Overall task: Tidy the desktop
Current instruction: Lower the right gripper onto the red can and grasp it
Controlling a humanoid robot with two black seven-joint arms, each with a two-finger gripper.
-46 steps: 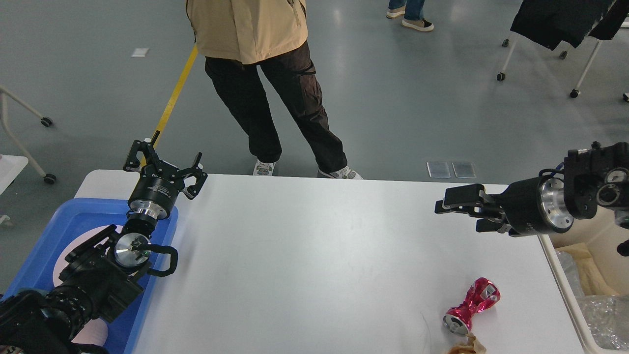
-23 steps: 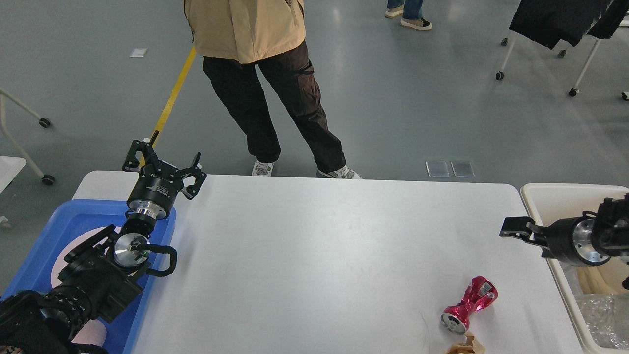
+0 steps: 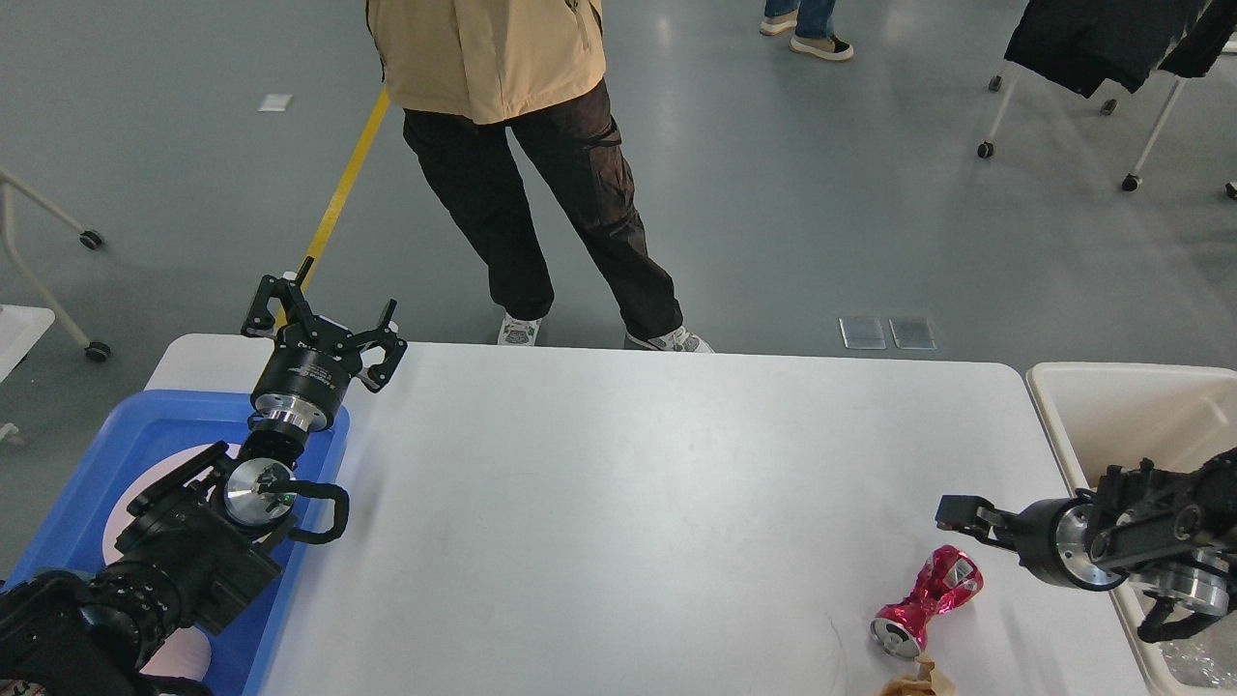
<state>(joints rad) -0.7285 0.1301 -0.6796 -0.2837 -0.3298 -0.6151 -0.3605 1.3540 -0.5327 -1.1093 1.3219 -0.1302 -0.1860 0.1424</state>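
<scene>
**Technician:** Desktop status, please. Tell me what surface you are working on.

**Supervisor:** You have a wide, smooth white rectangular slab with rounded corners. It fills the middle of the head view and runs from the blue tray on your left to the cream bin on your right. The tray is glossy moulded plastic with a raised rim, and it sits on the left end of the top. The bin is a matte rectangular tub just beside the right edge.

**Technician:** What lies on the top?

**Supervisor:** You will find a crushed red can near the front right corner. It is shiny metal, pinched at the waist, lying on its side with its silver end facing you. A crumpled scrap of brown paper lies just beside that end, at the bottom edge of the view.

**Technician:** And the grippers?

**Supervisor:** Your left gripper is raised over the tray's far right corner, its black fingers spread wide with nothing between them. Your right gripper points left, near the can's upper end. You see it edge-on, so you cannot tell how its jaws stand.
</scene>
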